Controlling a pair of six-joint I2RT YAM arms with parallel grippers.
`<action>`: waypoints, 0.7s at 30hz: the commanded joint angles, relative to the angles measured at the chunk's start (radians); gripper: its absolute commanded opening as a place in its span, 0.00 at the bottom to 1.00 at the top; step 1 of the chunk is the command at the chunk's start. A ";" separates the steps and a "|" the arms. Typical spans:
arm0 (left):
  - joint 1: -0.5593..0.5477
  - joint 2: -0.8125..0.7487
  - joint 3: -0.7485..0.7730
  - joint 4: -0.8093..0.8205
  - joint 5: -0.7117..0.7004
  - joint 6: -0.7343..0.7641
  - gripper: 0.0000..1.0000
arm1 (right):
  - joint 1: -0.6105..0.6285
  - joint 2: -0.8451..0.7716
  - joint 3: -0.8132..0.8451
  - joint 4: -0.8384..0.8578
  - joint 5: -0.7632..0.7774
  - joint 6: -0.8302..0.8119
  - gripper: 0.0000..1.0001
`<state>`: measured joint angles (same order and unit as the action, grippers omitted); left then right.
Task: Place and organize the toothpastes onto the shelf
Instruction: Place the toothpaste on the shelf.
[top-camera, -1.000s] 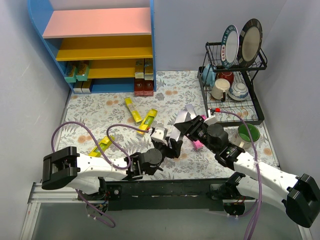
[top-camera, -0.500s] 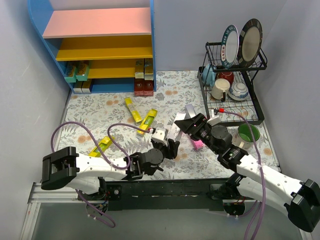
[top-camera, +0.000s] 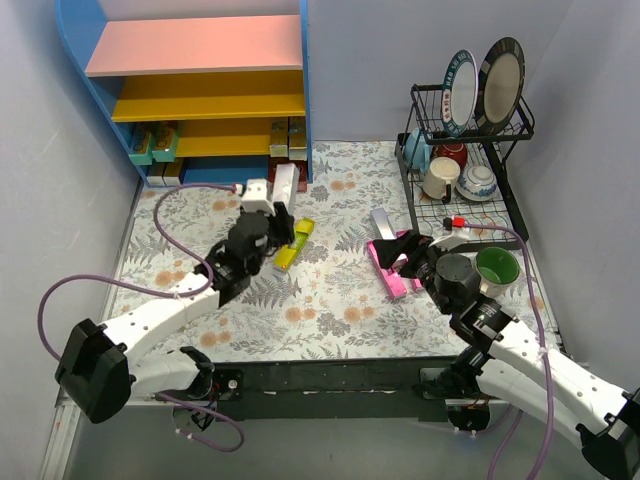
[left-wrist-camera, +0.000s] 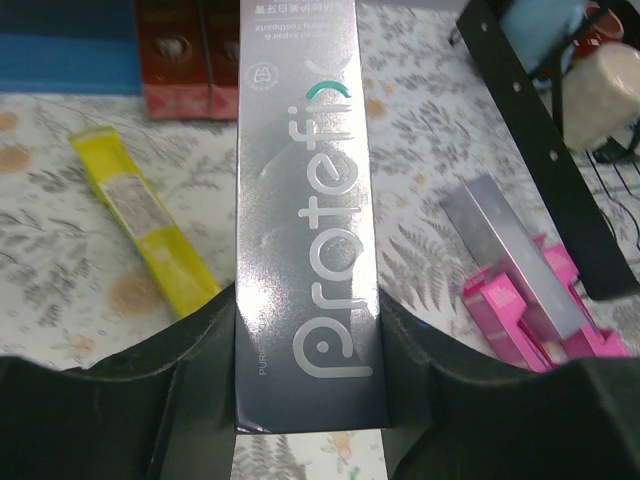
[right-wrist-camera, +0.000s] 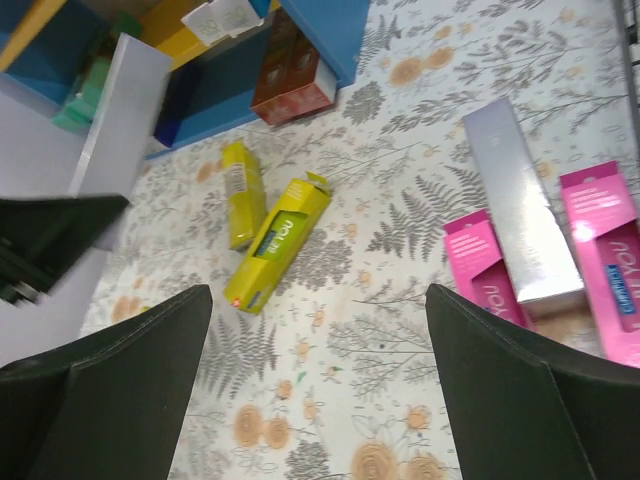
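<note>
My left gripper (top-camera: 272, 212) is shut on a silver-white toothpaste box (top-camera: 283, 183), its far end close to the blue-sided shelf (top-camera: 306, 90). In the left wrist view the box (left-wrist-camera: 305, 200) sits lengthwise between the jaws of the left gripper (left-wrist-camera: 308, 330). My right gripper (top-camera: 398, 250) stands open and holds nothing, over two pink boxes (top-camera: 387, 270) and another silver one (top-camera: 382, 222). The right wrist view shows the right gripper (right-wrist-camera: 320, 330) wide above cloth with boxes on it. Two yellow boxes (right-wrist-camera: 275, 245) lie mid-table. Dark red boxes (top-camera: 287, 177) and teal ones (top-camera: 150, 145) stand on the lower shelves.
A black dish rack (top-camera: 515, 215) with plates, cups and bowls stands at the right, and a green cup (top-camera: 497, 266) sits beside it. Walls close in on both sides. The flowered cloth (top-camera: 330, 300) covers the table.
The right gripper opened and let go of the silver box, then drew back. The left gripper closed on that box and carried it from mid-table up toward the shelf.
</note>
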<state>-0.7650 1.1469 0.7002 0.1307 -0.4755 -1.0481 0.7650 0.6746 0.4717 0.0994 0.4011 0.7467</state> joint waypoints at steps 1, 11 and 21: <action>0.218 -0.021 0.157 -0.118 0.205 0.099 0.25 | -0.006 -0.021 0.045 -0.027 0.097 -0.179 0.96; 0.569 0.173 0.536 -0.249 0.434 0.166 0.25 | -0.006 0.022 0.073 -0.035 0.105 -0.414 0.96; 0.801 0.512 0.973 -0.404 0.523 0.201 0.26 | -0.007 0.006 0.031 -0.017 0.099 -0.515 0.95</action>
<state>-0.0528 1.5707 1.5238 -0.2111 -0.0090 -0.8707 0.7612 0.6933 0.5003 0.0471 0.4950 0.2878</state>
